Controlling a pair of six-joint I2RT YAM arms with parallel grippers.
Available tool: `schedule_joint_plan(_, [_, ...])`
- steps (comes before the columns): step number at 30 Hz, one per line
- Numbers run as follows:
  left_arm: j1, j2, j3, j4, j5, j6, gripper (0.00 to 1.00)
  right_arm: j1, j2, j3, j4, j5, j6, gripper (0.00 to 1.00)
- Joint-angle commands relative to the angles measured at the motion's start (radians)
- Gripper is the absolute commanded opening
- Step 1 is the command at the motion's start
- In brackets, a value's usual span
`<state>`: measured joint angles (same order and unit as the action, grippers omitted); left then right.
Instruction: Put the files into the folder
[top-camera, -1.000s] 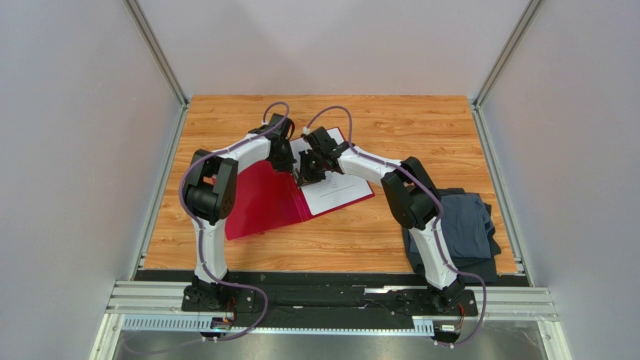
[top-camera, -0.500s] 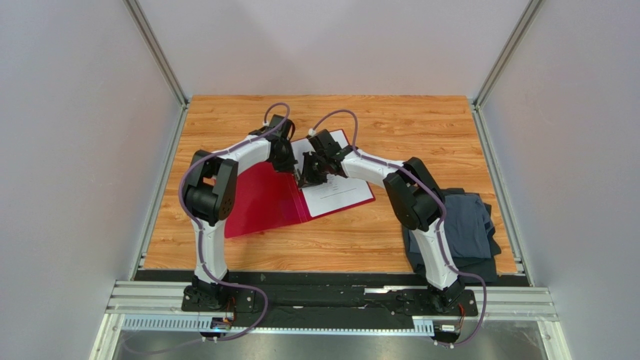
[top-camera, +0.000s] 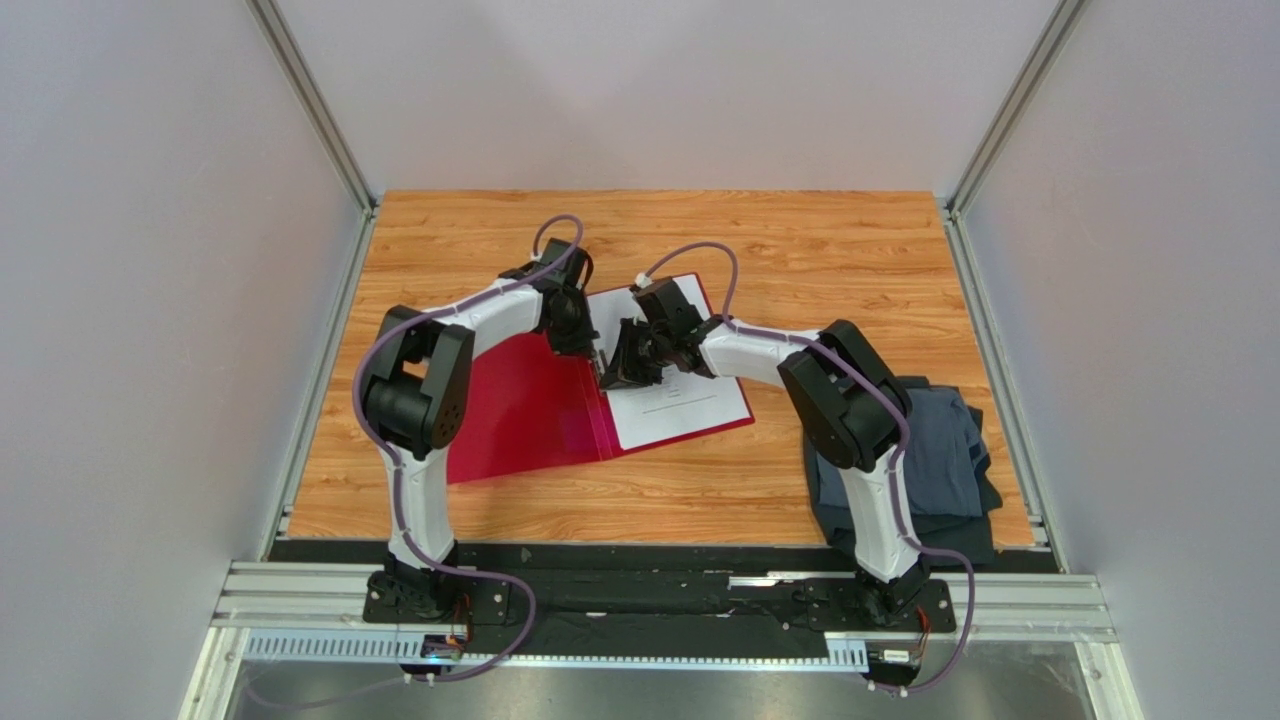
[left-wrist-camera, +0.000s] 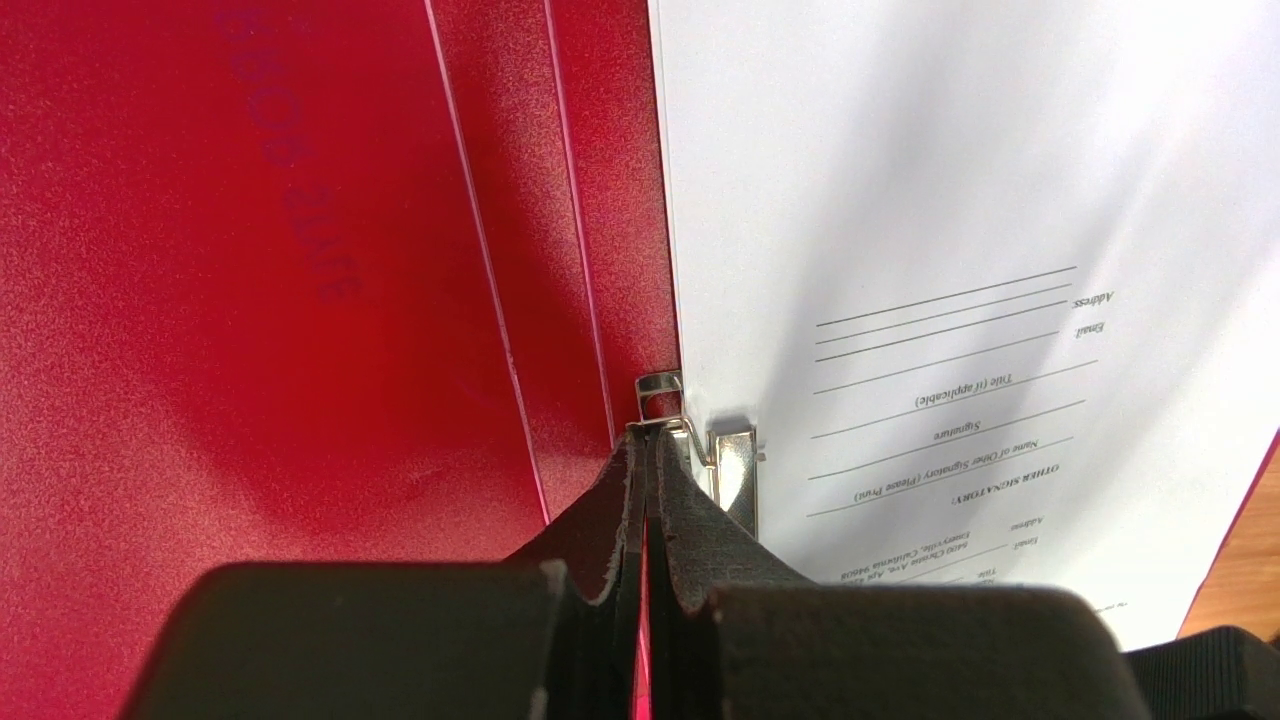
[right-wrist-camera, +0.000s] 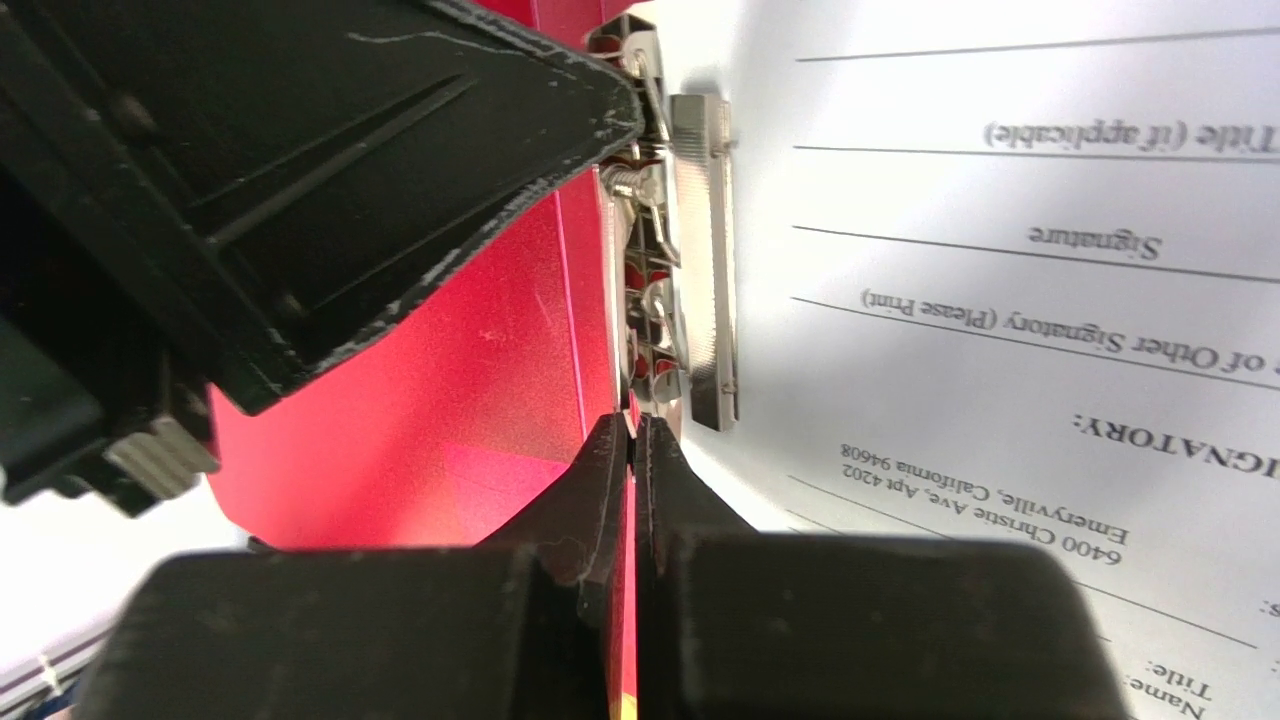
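The red folder lies open at the middle of the desk, its left cover bare; the files rest flat on its right half, print facing up; the left pincer is pressed together, its tips against the far end of the metal clip along the spine; the right pincer is likewise pressed together with nothing between its fingers, its tips at the other end of that clip, just beside the sheets' edge; a dark folded cloth sits at the right edge.
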<state>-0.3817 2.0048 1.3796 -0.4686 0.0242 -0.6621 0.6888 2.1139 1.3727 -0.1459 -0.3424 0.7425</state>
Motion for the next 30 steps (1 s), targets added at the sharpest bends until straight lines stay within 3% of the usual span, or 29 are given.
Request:
schedule_joint_plan(1, [0.009, 0.015, -0.042, -0.067, -0.07, 0.056, 0.0, -0.009, 0.072, -0.097, -0.277, 0.107, -0.026, 0.0])
schedule_joint_plan(5, [0.009, 0.025, -0.034, -0.07, -0.073, 0.055, 0.0, 0.003, 0.078, -0.08, -0.369, 0.251, -0.034, 0.0])
schedule_joint_plan(11, [-0.003, 0.028, -0.047, -0.073, -0.067, 0.024, 0.0, 0.031, 0.093, -0.109, -0.308, 0.247, -0.014, 0.0])
schedule_joint_plan(13, [-0.006, 0.022, -0.056, -0.071, -0.07, 0.007, 0.0, 0.035, 0.084, -0.119, -0.255, 0.194, -0.008, 0.0])
schedule_joint_plan(17, [-0.016, 0.008, -0.079, -0.062, -0.063, -0.037, 0.0, 0.017, 0.064, -0.193, -0.008, -0.053, 0.115, 0.0])
schedule_joint_plan(23, [-0.019, -0.015, -0.103, -0.05, -0.056, -0.053, 0.0, -0.015, 0.047, -0.265, 0.271, -0.196, 0.299, 0.0])
schedule_joint_plan(30, [-0.019, -0.032, -0.111, -0.048, -0.056, -0.044, 0.0, -0.037, 0.005, -0.247, 0.212, -0.19, 0.235, 0.05])
